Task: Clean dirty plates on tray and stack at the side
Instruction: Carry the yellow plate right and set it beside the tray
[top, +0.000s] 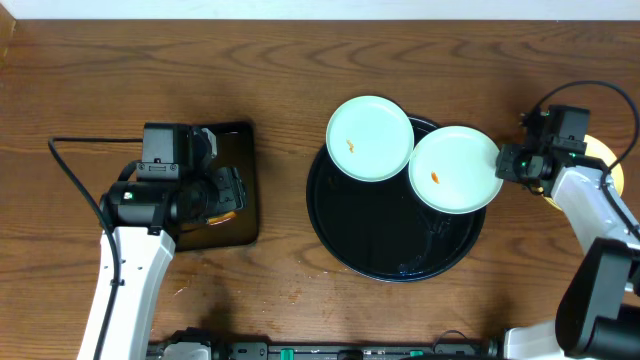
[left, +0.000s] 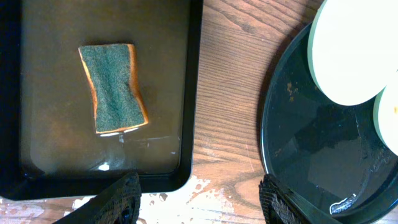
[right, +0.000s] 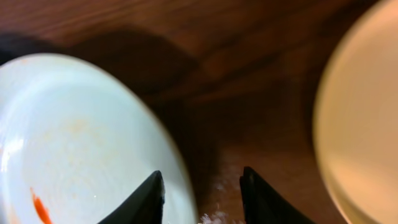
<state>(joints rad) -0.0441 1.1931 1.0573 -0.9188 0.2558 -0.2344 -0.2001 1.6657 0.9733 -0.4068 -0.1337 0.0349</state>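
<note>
Two mint plates, each with an orange smear, sit on the round black tray (top: 380, 235): the left plate (top: 370, 138) at its upper rim, the right plate (top: 455, 168) overhanging its right edge. A third, the yellow plate (right: 367, 124), lies off the tray on the table (top: 280, 80) to the right, mostly hidden by the arm from above. The right gripper (right: 200, 174) reaches in low from the right, jaws partly open and straddling the right plate's outer rim, holding nothing yet. That grip looks risky: only a sliver of glossy rim lies between the fingers, so closing could pinch it off-centre and tip the plate, or push it into its neighbour, which it nearly touches. The yellow plate just beside the wrist could also get bumped. The left gripper (left: 199, 183) hangs above the small tray (left: 161, 74), pointing down at a tilt, jaws wide and empty, the sponge (left: 114, 89) untouched below.
</note>
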